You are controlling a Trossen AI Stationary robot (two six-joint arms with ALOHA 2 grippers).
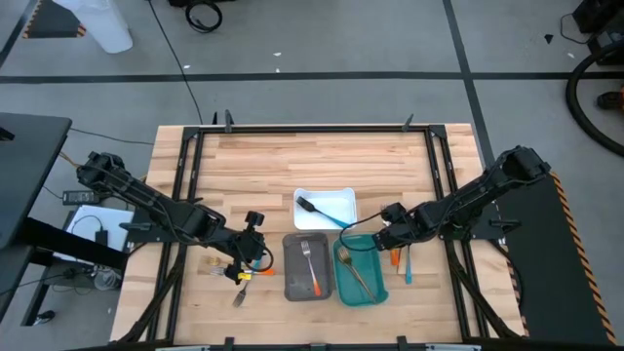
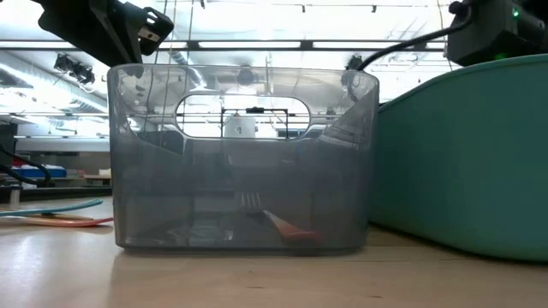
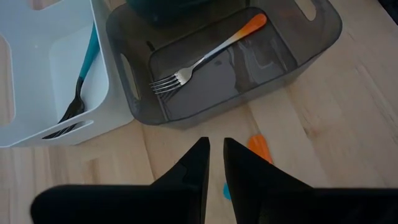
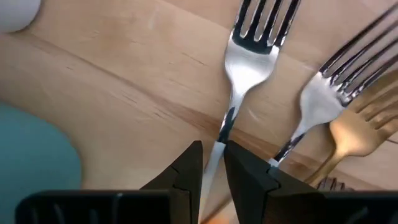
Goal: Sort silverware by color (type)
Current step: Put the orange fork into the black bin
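The surface (image 1: 322, 156) carries three trays near its front edge: white (image 1: 325, 208), grey (image 1: 307, 266), teal (image 1: 361, 274). The white tray holds one blue-handled fork (image 1: 320, 213), the grey one orange-handled fork (image 3: 208, 55), the teal gold pieces (image 1: 358, 274). Right of the teal tray, the right fingers (image 4: 211, 167) close on a silver fork (image 4: 247, 68); three more forks lie beside. Left of the grey tray, the left fingers (image 3: 212, 163) stand slightly parted over loose orange pieces (image 3: 260, 148), gripping nothing. The back half lies bare.

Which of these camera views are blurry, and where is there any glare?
Right wrist view: soft, the forks blurred from closeness. Low view: ceiling lights glare through the grey tray; the teal tray looms out of focus. Left wrist view: sharp on the orange-handled fork. High view: evenly lit.
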